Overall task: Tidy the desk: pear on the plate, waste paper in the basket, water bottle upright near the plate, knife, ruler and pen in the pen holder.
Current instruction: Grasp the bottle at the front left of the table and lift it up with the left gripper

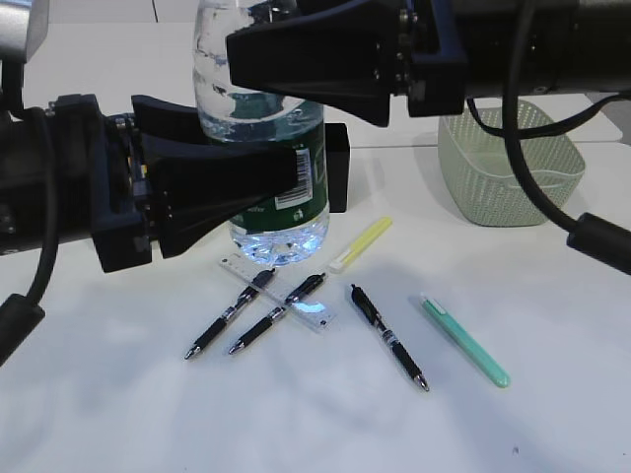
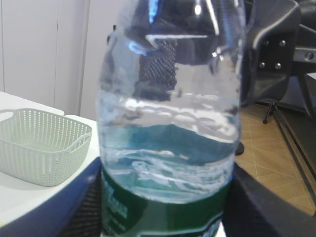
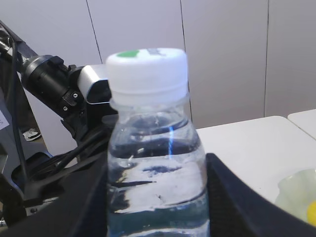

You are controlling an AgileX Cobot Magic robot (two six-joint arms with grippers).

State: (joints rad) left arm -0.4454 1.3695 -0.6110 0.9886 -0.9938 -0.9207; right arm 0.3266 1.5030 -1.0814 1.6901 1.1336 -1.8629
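Right gripper (image 1: 296, 99) has its fingers clamped on the upper body of the water bottle (image 1: 266, 148), below the white cap (image 3: 146, 69); the wrist view shows dark pads hard against both sides, so I read that as the load-bearing grip keeping it upright. Left gripper (image 1: 281, 177) comes in lower with its jaws around the green label band; fingers sit right at the bottle's flanks in the left wrist view, but I can't tell if they're pinching or just bracketing it. Two grips at different heights looks like a handover or a steadying hold, judgement only. Bottle is vertical, its base well clear of the table. Two black pens (image 1: 229, 315) lie crossed over the ruler, a third black pen (image 1: 387, 337) is to the right, then a teal pen (image 1: 465, 340); a yellow stick-like item (image 1: 361, 243) is near the ruler. The black pen holder (image 1: 337, 168) stands behind the bottle. Basket (image 1: 513, 163) is well apart at right rear. The plate (image 3: 296, 192) and pear (image 3: 311, 212) show only at the right wrist view's edge. Open table is mostly front-left.
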